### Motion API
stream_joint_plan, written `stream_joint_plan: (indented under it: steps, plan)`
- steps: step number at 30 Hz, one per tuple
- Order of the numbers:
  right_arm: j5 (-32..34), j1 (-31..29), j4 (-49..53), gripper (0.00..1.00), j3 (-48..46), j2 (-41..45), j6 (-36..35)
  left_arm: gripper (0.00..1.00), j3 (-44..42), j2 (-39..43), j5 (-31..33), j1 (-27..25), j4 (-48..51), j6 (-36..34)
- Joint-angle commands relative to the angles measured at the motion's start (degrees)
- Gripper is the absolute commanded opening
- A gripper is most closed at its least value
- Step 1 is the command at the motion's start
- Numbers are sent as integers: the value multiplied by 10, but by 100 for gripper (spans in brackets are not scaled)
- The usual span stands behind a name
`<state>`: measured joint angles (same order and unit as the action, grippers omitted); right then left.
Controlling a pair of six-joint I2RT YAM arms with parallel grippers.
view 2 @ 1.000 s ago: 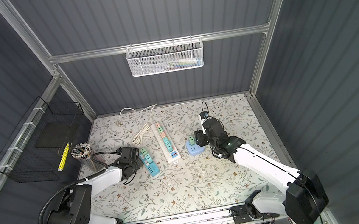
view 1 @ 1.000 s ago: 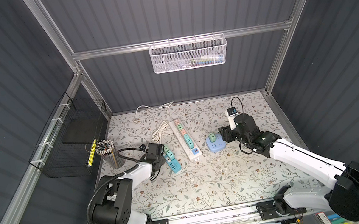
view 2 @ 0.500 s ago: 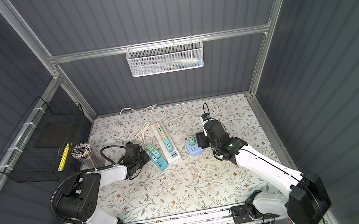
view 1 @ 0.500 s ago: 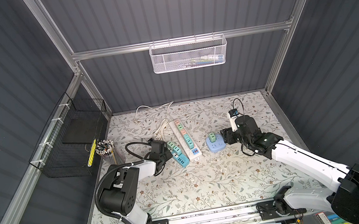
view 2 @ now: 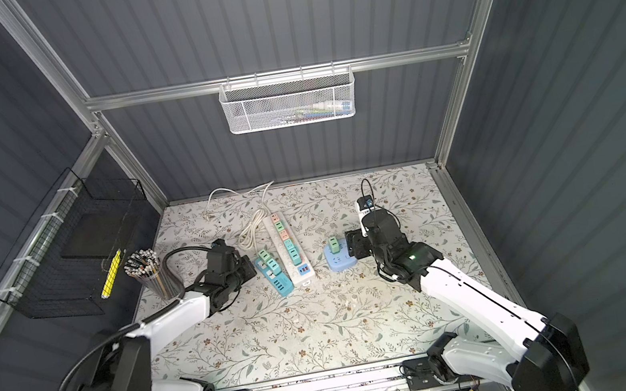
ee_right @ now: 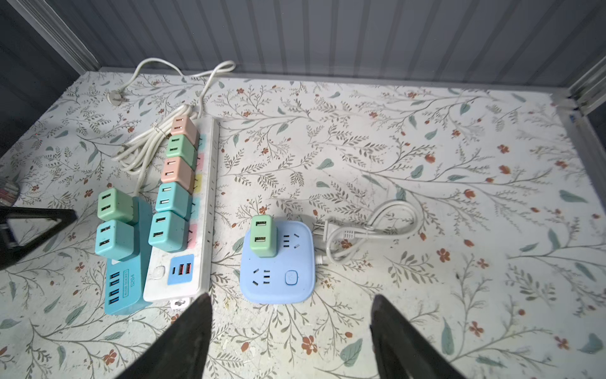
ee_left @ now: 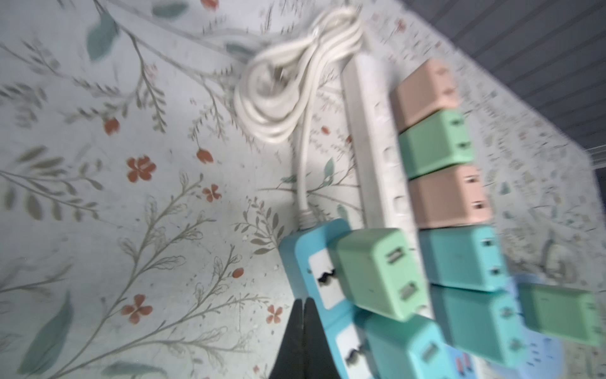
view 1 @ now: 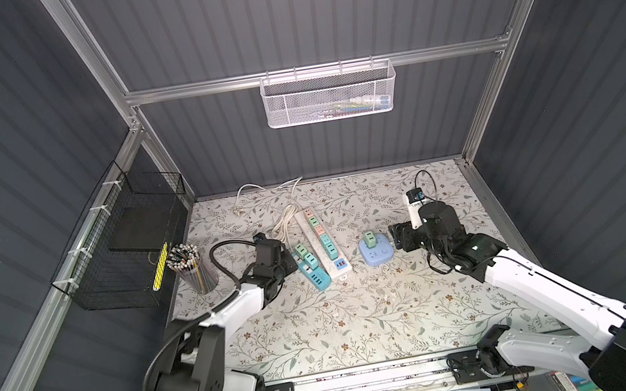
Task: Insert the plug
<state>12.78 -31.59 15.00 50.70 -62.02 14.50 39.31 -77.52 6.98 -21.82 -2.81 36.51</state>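
A green plug (ee_right: 263,237) stands inserted in the light blue square socket block (ee_right: 278,272), in both top views at mid table (view 1: 370,238) (view 2: 334,243). My right gripper (ee_right: 290,297) hangs open just right of the block (view 1: 397,236), with nothing between its fingers. My left gripper (ee_left: 303,302) is shut and empty. Its tip is raised above the table, just left of the teal power strip (ee_left: 305,249), which carries a green and a teal plug (view 1: 312,270). This strip lies alongside the white power strip (ee_right: 206,197), which holds several plugs.
A cup of pencils (view 1: 194,271) and a black wire basket (view 1: 130,249) stand at the left edge. A white mesh basket (view 1: 330,95) hangs on the back wall. Coiled white cords lie behind the strips (view 1: 283,218) and beside the blue block (ee_right: 367,229).
The left gripper pushed the teal strip rightward up against the white strip. The right gripper's jaws have spread wider and it has drawn slightly away from the blue block.
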Motion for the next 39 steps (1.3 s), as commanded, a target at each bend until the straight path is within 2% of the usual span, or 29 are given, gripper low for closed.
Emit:
stream_joint_plan:
  steps: [1,3,4,5,6,8,12,13,14,15,17,19,21,22,25,29,31,34,36,39]
  plan:
    - [26,0,-16,80,2,35,-3,28,45,101,33,-5,106,-52]
    - [21,1,-32,84,-3,51,-7,61,80,151,50,-5,149,-83]
    - [19,0,-35,88,-1,54,-9,87,95,163,57,-6,165,-93]
    - [18,0,-37,94,3,57,-15,100,114,175,66,-6,187,-105]
    - [14,0,-38,98,8,57,-23,100,132,182,69,-6,201,-119]
    - [12,-1,-39,99,13,58,-8,100,157,190,85,-6,223,-130]
    - [66,0,-115,99,-28,47,0,100,193,183,192,-6,264,-100]
    - [82,0,-130,99,-37,43,-2,100,190,182,195,-6,266,-96]
    - [107,1,-146,99,-47,40,-4,100,170,183,184,-6,228,-116]
    - [115,3,-165,99,-58,39,-17,100,140,186,157,-6,165,-168]
    - [79,21,-206,99,-82,43,-56,100,72,189,98,-6,34,-273]
    - [57,45,-234,99,-101,45,-67,100,8,181,58,-6,-97,-332]
    - [46,70,-240,99,-106,44,-67,100,-23,161,101,-6,-176,-327]
    - [42,82,-241,99,-108,43,-68,100,-22,150,136,-5,-176,-320]
    - [45,108,-259,99,-123,41,-88,100,-28,113,185,-4,-186,-364]
    - [25,145,-309,99,-161,41,-98,100,-105,51,255,8,-342,-401]
    - [19,167,-339,99,-181,38,-115,100,-129,21,258,17,-388,-424]
    - [6,202,-398,99,-220,26,-158,100,-157,-41,230,46,-455,-420]
    - [-38,222,-441,99,-244,13,-193,100,-157,-70,215,56,-464,-448]
    - [-57,234,-457,99,-254,-9,-213,100,-165,-128,169,102,-508,-416]
